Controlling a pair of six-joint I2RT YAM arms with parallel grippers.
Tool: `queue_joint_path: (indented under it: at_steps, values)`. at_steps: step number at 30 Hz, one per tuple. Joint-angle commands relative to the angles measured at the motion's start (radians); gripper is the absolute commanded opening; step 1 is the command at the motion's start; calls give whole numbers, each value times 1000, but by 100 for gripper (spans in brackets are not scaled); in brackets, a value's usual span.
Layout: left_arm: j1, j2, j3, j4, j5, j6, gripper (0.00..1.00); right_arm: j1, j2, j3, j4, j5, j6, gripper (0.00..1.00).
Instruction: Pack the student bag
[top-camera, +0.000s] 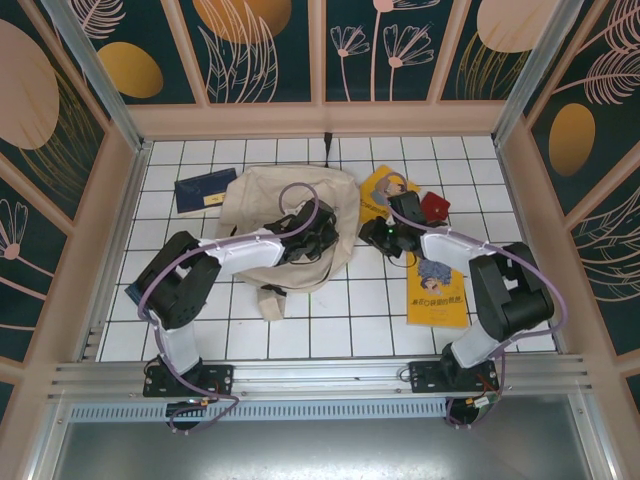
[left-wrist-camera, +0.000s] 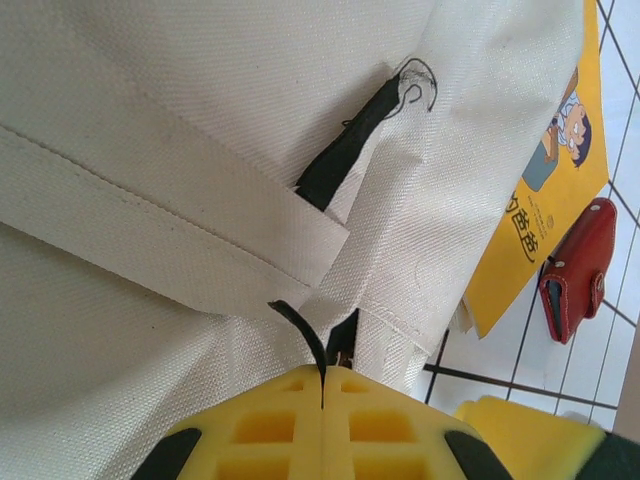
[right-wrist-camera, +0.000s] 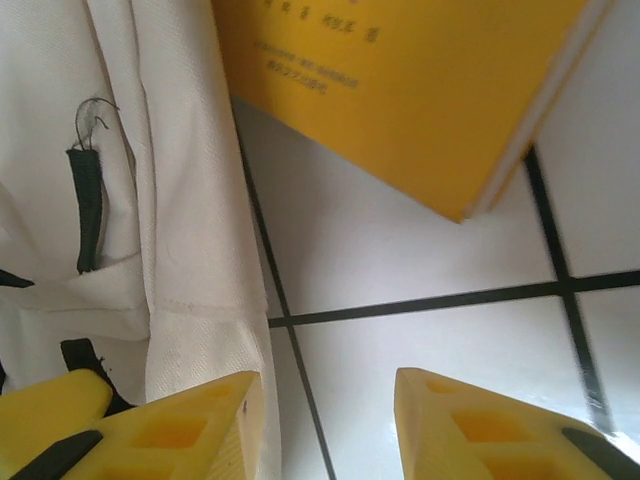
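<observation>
Top external view: the student bag (top-camera: 275, 205) lies flat on the white tiled table (top-camera: 350, 320), left of centre and toward the back. It is a slumped cream shape, with one beige strap (top-camera: 271, 300) trailing toward the arms. A blue book (top-camera: 205, 192) sits just left of it, and a yellow book (top-camera: 385, 187) and a red wallet (top-camera: 435, 207) sit to its right.

Up close, the bag's cloth (left-wrist-camera: 200, 100) is a plain cream weave with stitched flat straps and a short black loop (left-wrist-camera: 350, 145) fraying at its end. The left gripper (left-wrist-camera: 322, 385) is pressed tight together on the bag, with a thin black tab (left-wrist-camera: 303, 332) pinched between its yellow fingers. The right gripper (right-wrist-camera: 325, 400) stands spread over bare tile, holding nothing, with its left finger right beside the bag's edge (right-wrist-camera: 170, 200).
</observation>
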Motion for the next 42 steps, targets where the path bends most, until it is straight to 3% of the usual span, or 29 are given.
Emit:
queue_joint_path:
  at_steps: [1, 5, 10, 13, 17, 19, 23, 30, 42]
  values:
    - [5, -43, -19, 9, -36, 51, 0, 16, 63, 80, 29, -50, -41, 45]
    - [6, -41, -21, 5, -32, 65, 0, 19, 168, 185, 13, -62, -70, 55]
    - [6, -28, -13, 0, -15, 75, 0, 18, 287, 304, -29, -54, -77, 55]
    - [6, -31, -13, -8, -17, 87, 0, 18, 320, 332, -24, -64, -77, 44]
    - [5, -40, -11, -48, -22, 129, 0, 15, 333, 341, 11, -50, -64, 16]
    - [5, -46, -11, -85, -25, 151, 0, 14, 335, 335, 40, -28, -56, 9]
    - [5, -92, -47, -127, -5, 178, 0, 8, 346, 341, 80, 15, -40, 4]
    - [6, -210, -123, -183, 8, 183, 0, 2, 345, 320, 153, 69, 14, 3]
    - [5, -286, -182, -221, 4, 245, 0, -22, 355, 324, 192, 73, 56, 4]
